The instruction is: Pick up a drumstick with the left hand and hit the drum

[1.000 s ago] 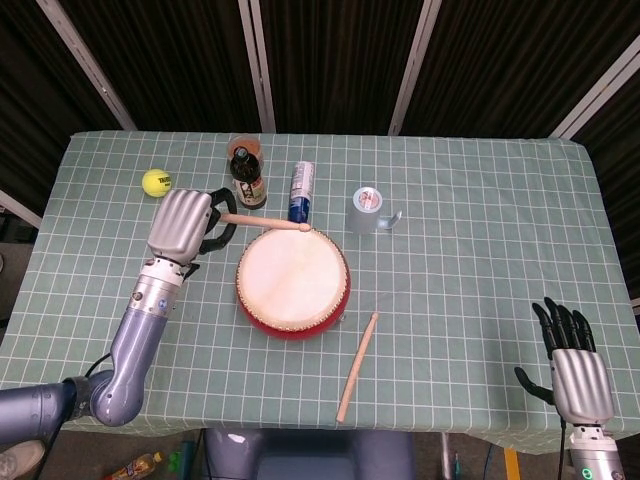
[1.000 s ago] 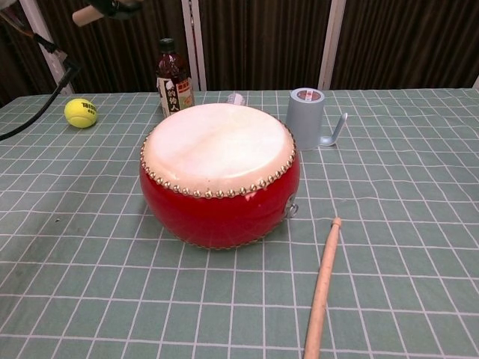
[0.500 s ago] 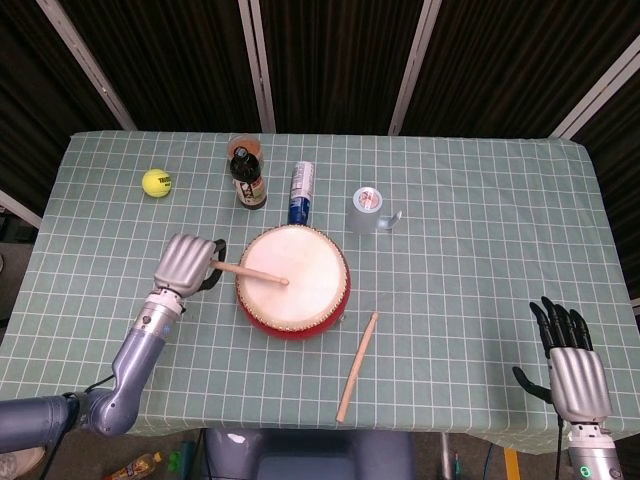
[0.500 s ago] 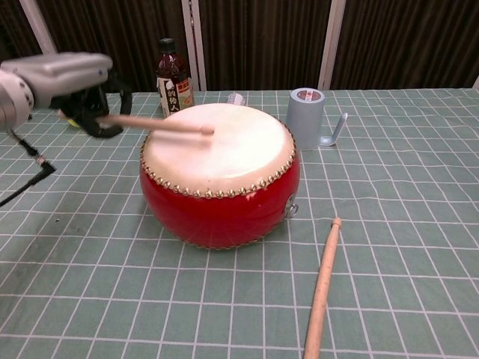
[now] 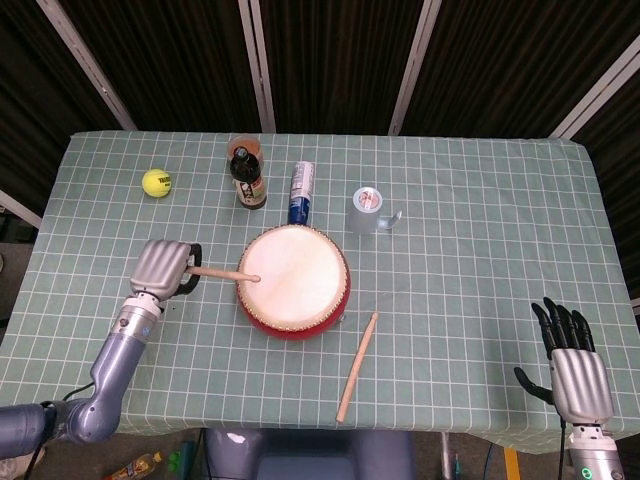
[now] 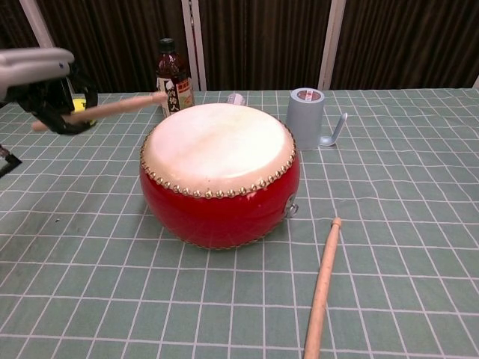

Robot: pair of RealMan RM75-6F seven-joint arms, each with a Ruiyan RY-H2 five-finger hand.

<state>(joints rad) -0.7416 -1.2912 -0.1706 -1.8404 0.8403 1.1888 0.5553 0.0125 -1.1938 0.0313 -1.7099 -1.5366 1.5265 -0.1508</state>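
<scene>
A red drum with a pale skin sits mid-table. My left hand, to the drum's left, grips a wooden drumstick. The stick's tip hangs above the left edge of the drum skin in the head view; in the chest view it is lifted clear of the skin. A second drumstick lies on the cloth to the drum's front right. My right hand hangs at the table's near right edge, fingers spread, holding nothing.
Behind the drum stand a dark bottle, a blue-white can and a grey mug. A yellow tennis ball lies at the far left. The green checked cloth covers the table.
The left hand swung the drumstick down onto the drum skin, then drew back left and lifted the tip off. The right hand has not moved.
</scene>
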